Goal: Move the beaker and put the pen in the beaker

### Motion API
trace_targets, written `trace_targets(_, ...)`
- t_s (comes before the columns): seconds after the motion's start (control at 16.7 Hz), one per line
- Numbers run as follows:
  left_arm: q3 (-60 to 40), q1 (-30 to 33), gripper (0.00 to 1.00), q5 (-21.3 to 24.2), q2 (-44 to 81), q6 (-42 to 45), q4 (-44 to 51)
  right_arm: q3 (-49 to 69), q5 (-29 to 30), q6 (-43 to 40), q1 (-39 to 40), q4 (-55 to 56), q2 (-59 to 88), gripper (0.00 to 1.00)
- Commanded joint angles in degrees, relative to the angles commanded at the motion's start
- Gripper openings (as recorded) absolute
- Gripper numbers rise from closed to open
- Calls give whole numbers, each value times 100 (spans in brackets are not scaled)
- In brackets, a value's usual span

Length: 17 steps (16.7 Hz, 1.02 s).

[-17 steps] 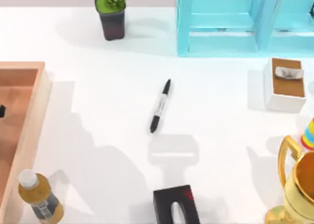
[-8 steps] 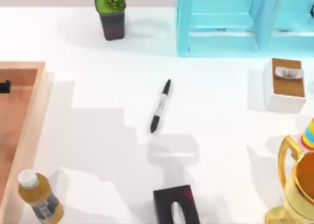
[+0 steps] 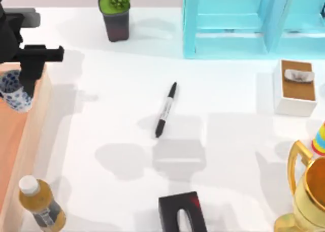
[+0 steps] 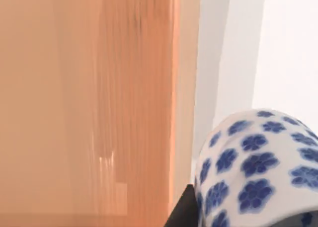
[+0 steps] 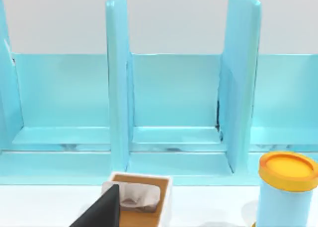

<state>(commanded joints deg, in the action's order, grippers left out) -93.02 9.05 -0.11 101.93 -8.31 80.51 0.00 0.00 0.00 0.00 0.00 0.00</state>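
One left pincer [image 3: 23, 82] grips beaker [image 3: 12, 91] above wooden tray [image 3: 31, 135]

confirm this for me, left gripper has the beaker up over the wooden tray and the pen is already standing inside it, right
Not quite. The left gripper does hold the beaker over the wooden tray, but the pen is not in it: the top view shows it lying flat on the table, well apart from the beaker.
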Motion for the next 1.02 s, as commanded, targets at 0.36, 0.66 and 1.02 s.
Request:
trace_targets(0.36, -380, 465, 0, 6, -31, -416, 496, 0, 0, 0, 0, 0, 0, 100)
trace_targets(0.66, -536, 471, 0, 13, 233, -540, 397, 0, 0, 0, 0, 0, 0, 100)
trace_targets(1.02, -1548, 1032, 0, 19, 1962, -1000, -239, 0, 0, 0, 0, 0, 0, 100)
